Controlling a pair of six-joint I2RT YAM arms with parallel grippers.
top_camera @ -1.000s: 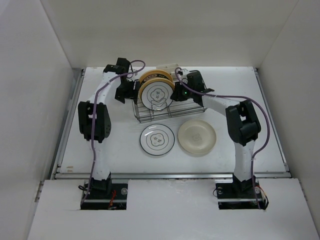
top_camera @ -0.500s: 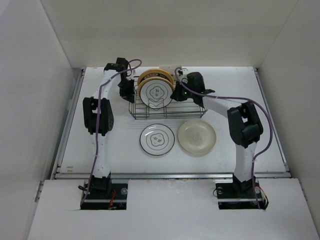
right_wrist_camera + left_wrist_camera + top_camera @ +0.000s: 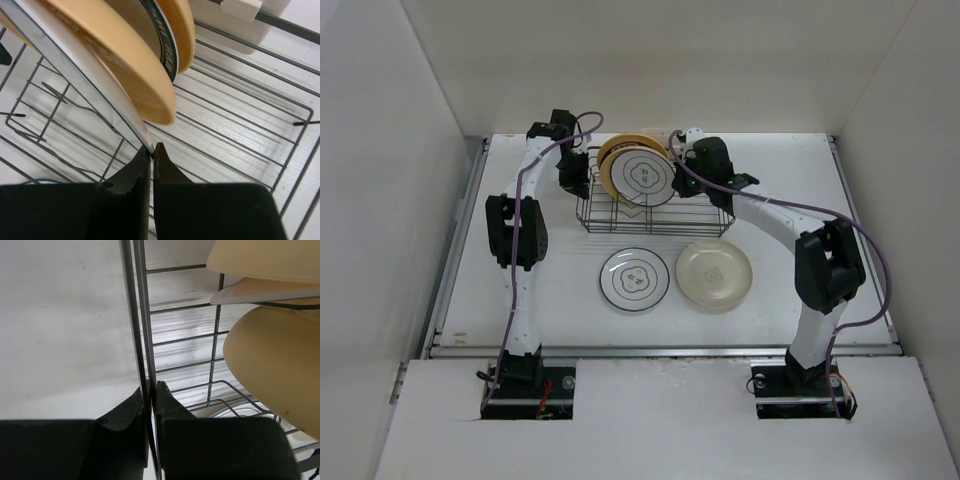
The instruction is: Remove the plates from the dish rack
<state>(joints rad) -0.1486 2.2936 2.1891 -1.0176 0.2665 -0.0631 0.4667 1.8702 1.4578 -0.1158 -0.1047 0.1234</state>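
As the right gripper [image 3: 152, 148] pinched its thin rim, a glossy white round plate with a black ring and centre doodle [image 3: 646, 174] stood tilted above the dark wire dish rack [image 3: 705, 218], higher than half a second before. The left gripper [image 3: 151, 390] clamped the rack's side wire. Yellow-orange plates [image 3: 611, 159] leaned behind it. A matching ringed plate [image 3: 634, 279] and a cream plate [image 3: 714, 275] lay flat on the white table [image 3: 800, 180].

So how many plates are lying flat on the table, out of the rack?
2. A white black-ringed plate lies in front of the dish rack, and a cream plate lies just right of it. Others stand overlapping in the rack, uncounted.
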